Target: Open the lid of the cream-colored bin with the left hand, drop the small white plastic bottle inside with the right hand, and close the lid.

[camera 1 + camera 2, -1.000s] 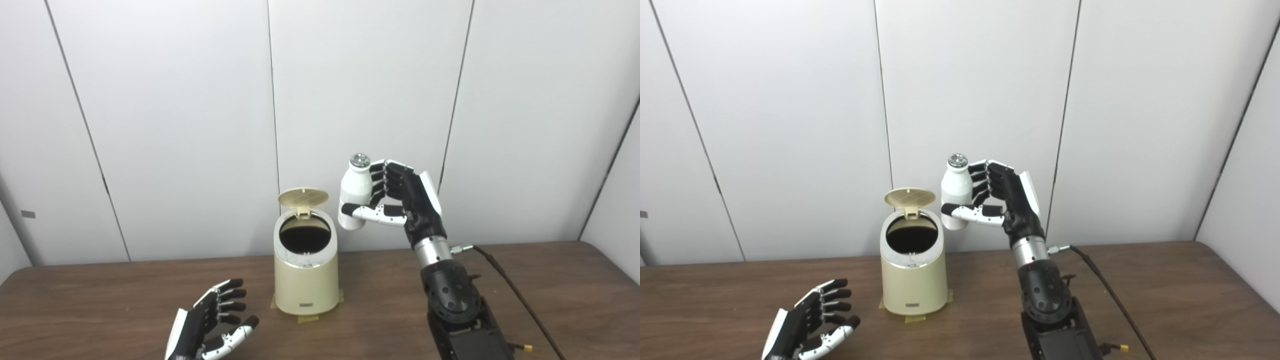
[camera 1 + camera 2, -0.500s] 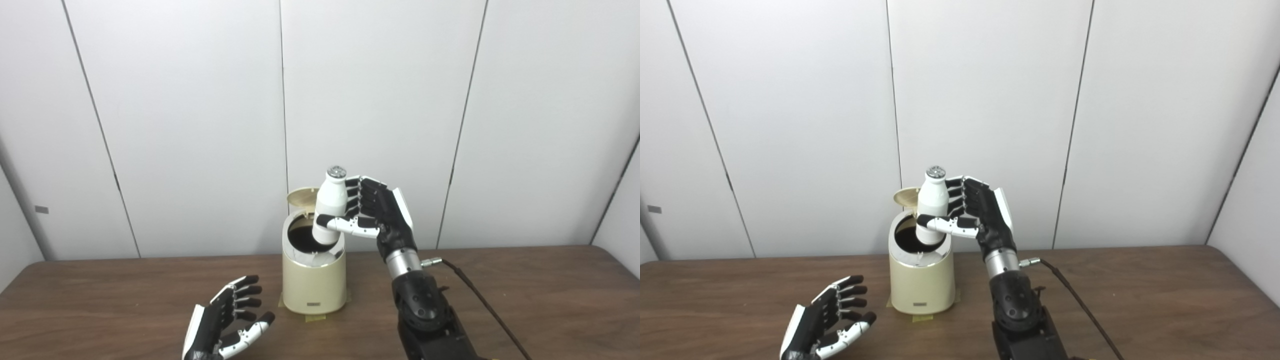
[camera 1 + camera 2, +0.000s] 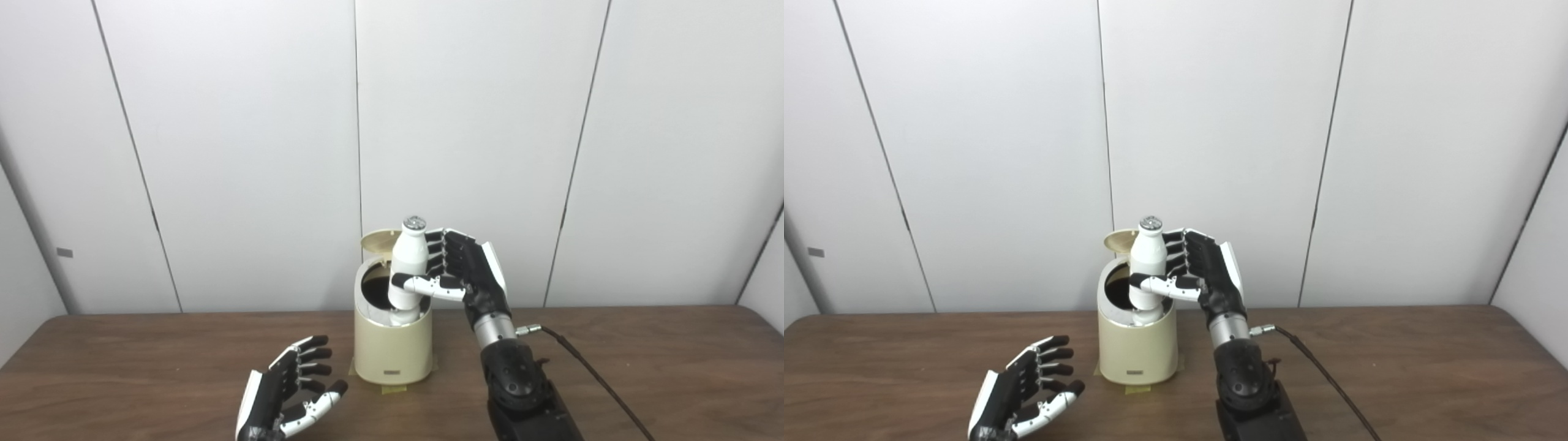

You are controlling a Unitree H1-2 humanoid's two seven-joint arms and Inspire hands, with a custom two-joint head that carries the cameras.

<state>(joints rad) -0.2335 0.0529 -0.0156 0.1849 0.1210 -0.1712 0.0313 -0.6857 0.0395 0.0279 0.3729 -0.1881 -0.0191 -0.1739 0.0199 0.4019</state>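
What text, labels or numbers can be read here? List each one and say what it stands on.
No text can be read.
Small dark plate low on the front of the cream-colored bin: too small and blurred to read.
Silver cap of the small white plastic bottle, held in the right hand: any marking is too small to tell.
Small grey tag on the left wall: blank or unreadable.

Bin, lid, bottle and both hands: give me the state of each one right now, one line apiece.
bin: upright on the table, mouth uncovered.
lid: open, tipped up behind the mouth.
bottle: upright, capped, held over the bin's mouth, base at rim level.
right hand: shut on the bottle.
left hand: open, holding nothing, low over the table in front of the bin and to its left.
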